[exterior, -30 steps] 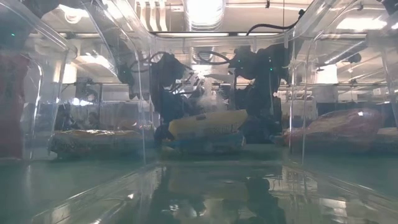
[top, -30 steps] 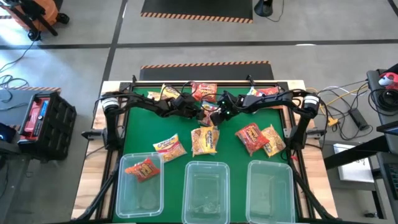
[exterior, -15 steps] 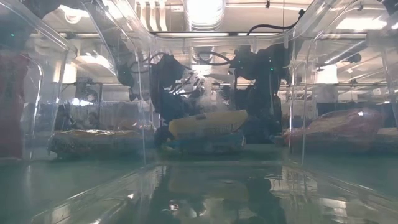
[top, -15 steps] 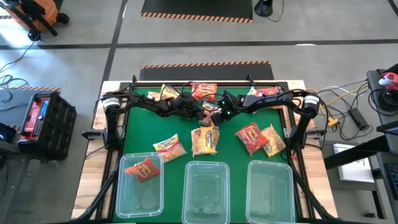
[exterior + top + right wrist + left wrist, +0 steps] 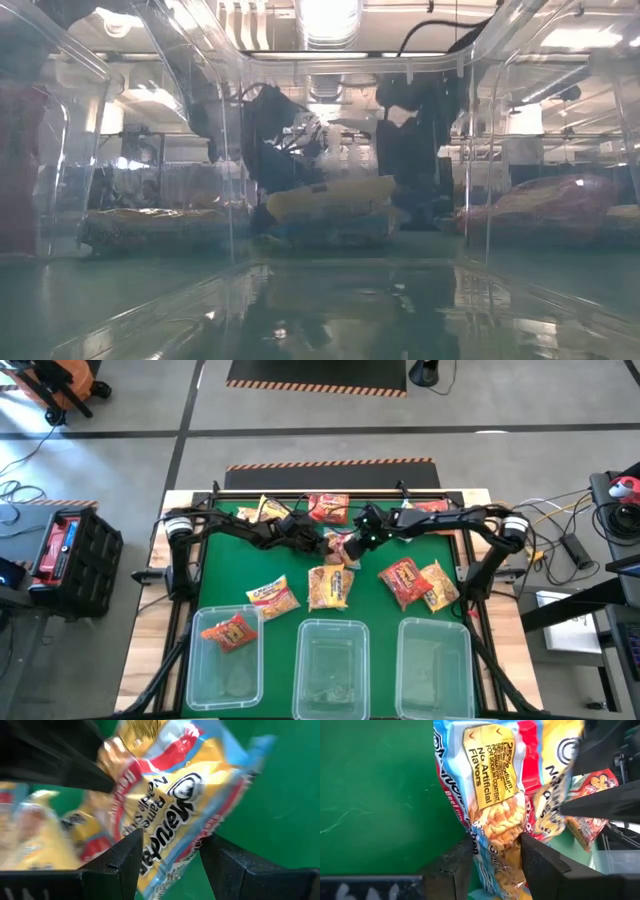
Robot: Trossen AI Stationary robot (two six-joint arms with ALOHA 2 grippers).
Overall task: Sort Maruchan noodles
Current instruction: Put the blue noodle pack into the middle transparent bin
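Right arm's elbow has swung outward; left gripper (image 5: pixel 495 857) has narrowed and now pinches a yellow noodle packet (image 5: pixel 340 546) mid-table. Right gripper (image 5: pixel 170 852) straddles the same packet, fingers spread, grip uncertain. Other packets lie on the green mat (image 5: pixel 230 560); one red packet (image 5: pixel 230 630) sits in the left tub (image 5: pixel 200 680).

You look down on a grey concrete floor (image 5: pixel 300 420) crossed by dark seams. Beyond the far edge of the table lies a black mat (image 5: pixel 318 372) edged with orange-and-black hazard striping, and a second striped strip (image 5: pixel 330 462) runs just beside the table's far side. To your left sits a black crate (image 5: pixel 62 555) holding something red. To your right, cables (image 5: pixel 560 520) trail across the floor. In the low view, bright ceiling lights (image 5: pixel 328 15) and ducting run overhead.
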